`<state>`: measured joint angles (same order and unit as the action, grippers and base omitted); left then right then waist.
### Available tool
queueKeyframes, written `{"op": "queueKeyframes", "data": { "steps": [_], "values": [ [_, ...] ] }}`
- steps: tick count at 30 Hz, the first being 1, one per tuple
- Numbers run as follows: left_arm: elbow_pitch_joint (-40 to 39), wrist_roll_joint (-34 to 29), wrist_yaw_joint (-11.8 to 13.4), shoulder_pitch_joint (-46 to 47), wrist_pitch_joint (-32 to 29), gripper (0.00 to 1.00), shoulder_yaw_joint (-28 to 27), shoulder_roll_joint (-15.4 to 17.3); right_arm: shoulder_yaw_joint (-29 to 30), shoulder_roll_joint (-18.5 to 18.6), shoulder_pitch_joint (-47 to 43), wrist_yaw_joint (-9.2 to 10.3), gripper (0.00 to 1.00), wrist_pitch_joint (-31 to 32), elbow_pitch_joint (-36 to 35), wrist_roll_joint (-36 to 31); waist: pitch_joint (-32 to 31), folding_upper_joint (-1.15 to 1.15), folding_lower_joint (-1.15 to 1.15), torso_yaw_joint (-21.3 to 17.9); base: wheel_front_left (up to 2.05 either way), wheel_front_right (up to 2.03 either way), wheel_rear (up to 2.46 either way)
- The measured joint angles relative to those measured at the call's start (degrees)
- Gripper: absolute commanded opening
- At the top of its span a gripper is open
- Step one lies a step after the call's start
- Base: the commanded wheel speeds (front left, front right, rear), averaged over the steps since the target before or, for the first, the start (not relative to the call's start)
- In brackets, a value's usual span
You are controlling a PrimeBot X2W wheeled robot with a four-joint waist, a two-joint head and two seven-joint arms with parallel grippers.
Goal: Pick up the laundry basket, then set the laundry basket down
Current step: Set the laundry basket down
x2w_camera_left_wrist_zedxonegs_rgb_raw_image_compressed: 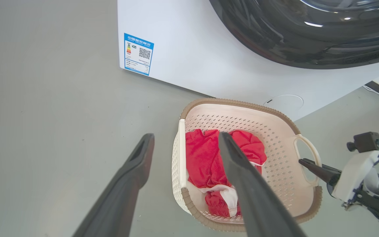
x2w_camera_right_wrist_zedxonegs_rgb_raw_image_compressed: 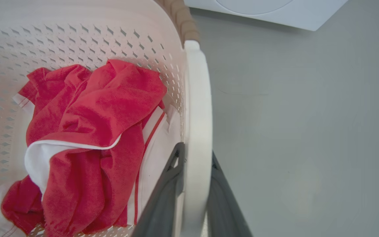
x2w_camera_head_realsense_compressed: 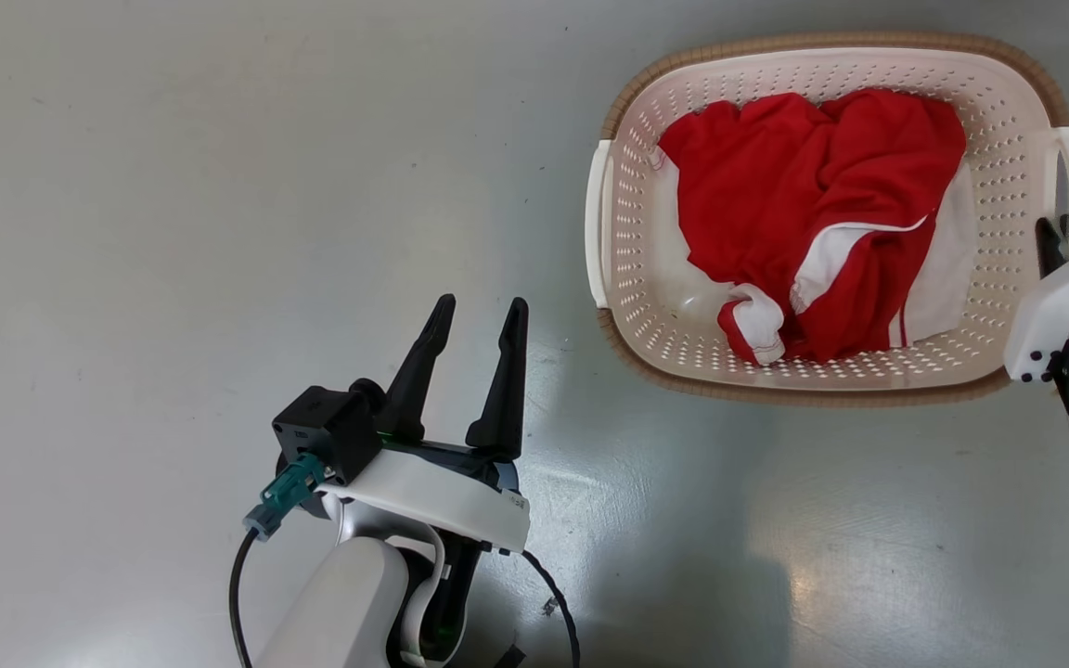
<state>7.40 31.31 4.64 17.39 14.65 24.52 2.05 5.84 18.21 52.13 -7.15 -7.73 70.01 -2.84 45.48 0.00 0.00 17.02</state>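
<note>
a plain grey floor runs up to a white washing machine with a dark round door. the laundry basket stands on the floor just in front of the machine, with a crumpled red and white garment lying in its bottom.

the right gripper is at the basket's right handle. its jaws sit one on each side of the white bar and look pressed against it, pinching it. the left gripper hovers over bare floor, well apart from the left handle, with its jaws spread wide and nothing between them.

the basket looks like thin perforated plastic, so probably light and fairly stiff, though the walls may flex a little. one garment adds little weight. the smooth handle bar could slip or turn in a narrow pinch, and lifted from one side alone the basket would likely tilt and hang. the handles are the sensible places to hold, and a grip near the middle of the bar should keep it steadier.
</note>
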Motion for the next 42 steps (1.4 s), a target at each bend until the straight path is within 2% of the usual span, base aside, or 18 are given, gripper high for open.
{"op": "queueKeyframes", "data": {
  "steps": [19, 42],
  "values": [
    [-0.02, 0.38, 0.4, 0.71, 0.0, 1.0, 0.0, -0.02, -0.41, -1.34, 0.02, -0.48, 0.0, -0.01, 2.33, 2.93, -0.38, 0.0, 0.0, -1.06, 0.0, 0.0, 0.0],
    [0.13, 0.35, 0.41, 0.77, 0.0, 1.0, -0.13, -0.02, 5.61, -4.99, -0.18, -0.47, 0.0, -1.36, 3.13, 3.36, -0.25, 0.0, 0.0, -2.42, 0.0, 0.0, 0.0]
  ]
}}
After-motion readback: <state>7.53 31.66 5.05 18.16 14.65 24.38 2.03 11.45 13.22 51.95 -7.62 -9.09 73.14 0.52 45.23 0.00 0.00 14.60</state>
